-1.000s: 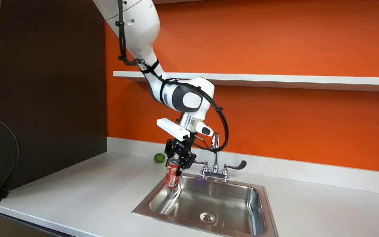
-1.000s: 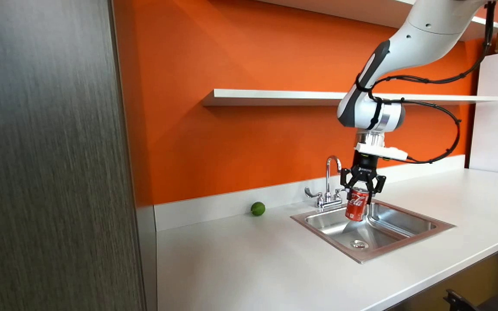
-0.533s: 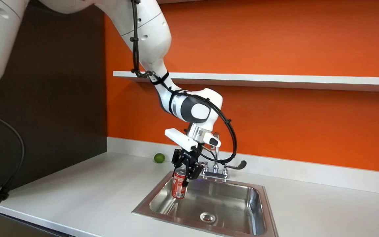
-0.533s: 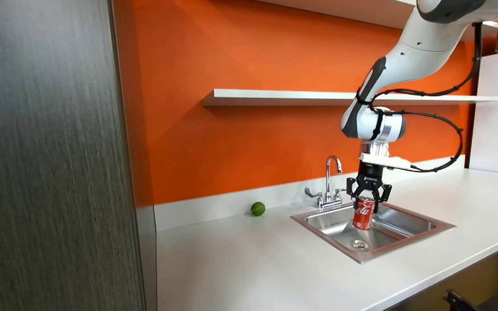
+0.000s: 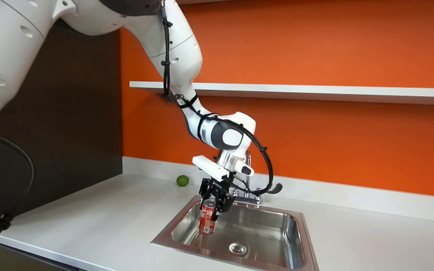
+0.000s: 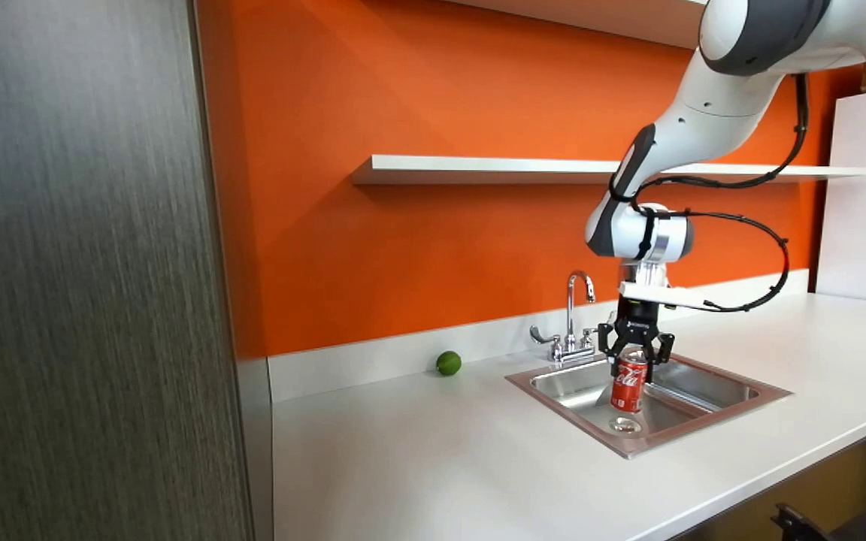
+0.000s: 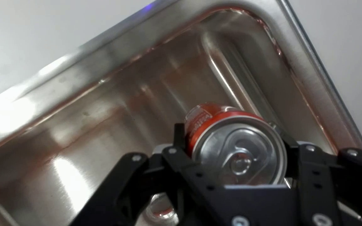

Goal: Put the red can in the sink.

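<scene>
In an exterior view, the gripper (image 5: 208, 212) has its 2 jaws gripping the upper part of the red can (image 5: 207, 223), which is roughly upright within the sink (image 5: 262, 235), apart from the drain (image 5: 237, 248). A green lime (image 5: 182, 180) rests on the table (image 5: 119, 210). In an exterior view, the tap (image 6: 570, 324) stands at the sink's back edge, and a white shelf (image 6: 478, 169) runs along the orange wall (image 6: 403, 263). Whether the can's base touches the sink floor, I cannot tell. In the wrist view, the can's silver top (image 7: 239, 152) and ring tab face up, with the jaws against 2 opposite sides. The drain is partly hidden behind the gripper.
</scene>
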Controlling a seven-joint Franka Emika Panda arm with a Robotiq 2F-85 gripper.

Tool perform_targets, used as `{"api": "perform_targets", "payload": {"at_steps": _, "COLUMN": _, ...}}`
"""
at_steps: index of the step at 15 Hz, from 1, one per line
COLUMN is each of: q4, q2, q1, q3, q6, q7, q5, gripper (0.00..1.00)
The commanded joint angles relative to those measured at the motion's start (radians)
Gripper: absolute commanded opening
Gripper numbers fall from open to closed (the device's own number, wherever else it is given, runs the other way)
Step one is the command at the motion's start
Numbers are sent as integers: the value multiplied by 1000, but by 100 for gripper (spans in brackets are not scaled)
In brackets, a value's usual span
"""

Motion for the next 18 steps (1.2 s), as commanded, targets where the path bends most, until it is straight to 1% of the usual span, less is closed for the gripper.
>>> {"api": "perform_targets", "payload": {"at_steps": 1, "q4": 57, "q2": 57, "q1": -14, "q3": 21, "q6": -8, "q7": 25, "q5": -15, "gripper": 39}}
{"api": "perform_targets", "payload": {"at_steps": 11, "q4": 177, "q2": 243, "q1": -21, "q3": 46, "q6": 63, "q7": 37, "q5": -16, "gripper": 39}}
{"api": "perform_targets", "payload": {"at_steps": 18, "q4": 252, "q2": 327, "q1": -19, "q3": 45, "q6": 66, "q7": 62, "q5": -32, "gripper": 39}}
